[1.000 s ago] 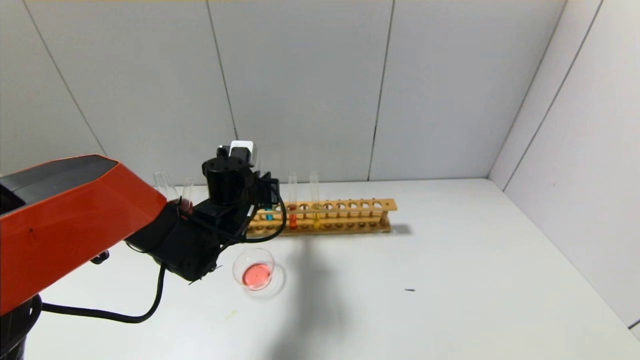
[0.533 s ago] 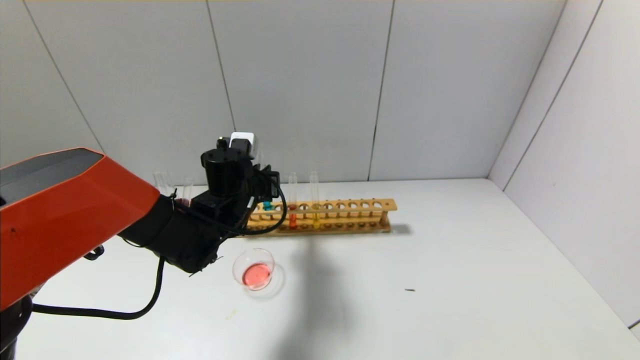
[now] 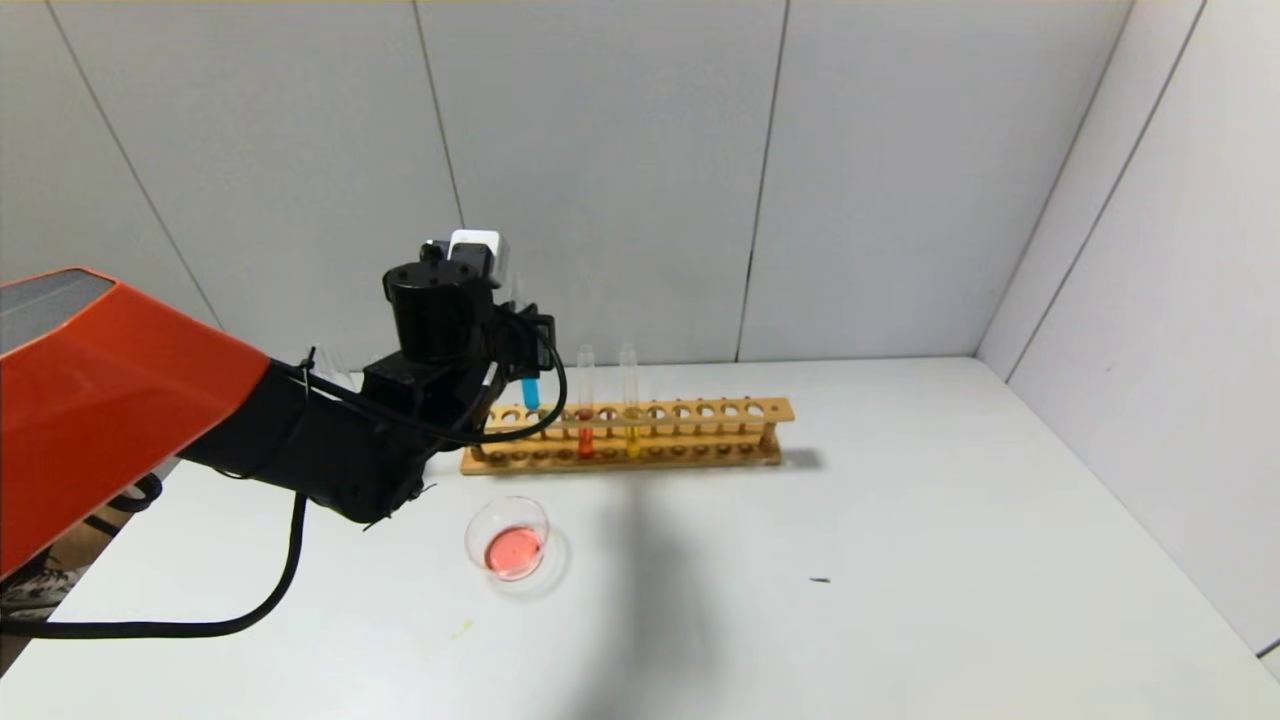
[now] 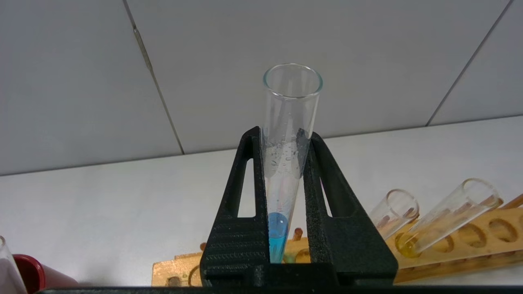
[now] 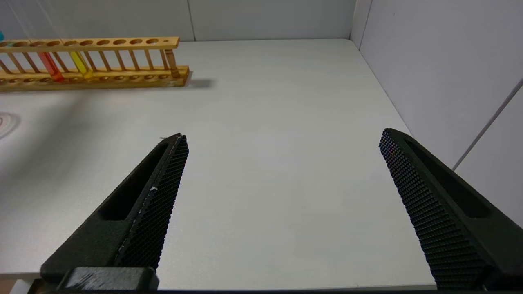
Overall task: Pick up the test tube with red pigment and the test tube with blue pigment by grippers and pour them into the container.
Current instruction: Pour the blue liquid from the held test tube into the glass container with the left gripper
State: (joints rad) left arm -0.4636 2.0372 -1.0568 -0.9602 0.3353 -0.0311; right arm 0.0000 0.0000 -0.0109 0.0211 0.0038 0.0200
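My left gripper (image 3: 527,345) is shut on the test tube with blue pigment (image 3: 530,388) and holds it upright above the left end of the wooden rack (image 3: 775,408). In the left wrist view the black fingers (image 4: 241,192) clamp the tube (image 4: 288,122) on both sides, with blue liquid at its bottom. The container (image 3: 508,540), a clear glass dish holding pinkish-red liquid, sits on the table in front of the rack. No tube with pinkish-red liquid shows. My right gripper (image 5: 282,141) is open and empty over the table's right part.
An orange-red tube (image 3: 585,420) and a yellow tube (image 3: 630,420) stand in the rack. A dark red cup (image 4: 28,272) sits left of the rack, mostly hidden behind my left arm. Grey walls close the back and right.
My left gripper has risen, lifting the blue tube up out of its rack hole. The dish and the right arm have not moved.
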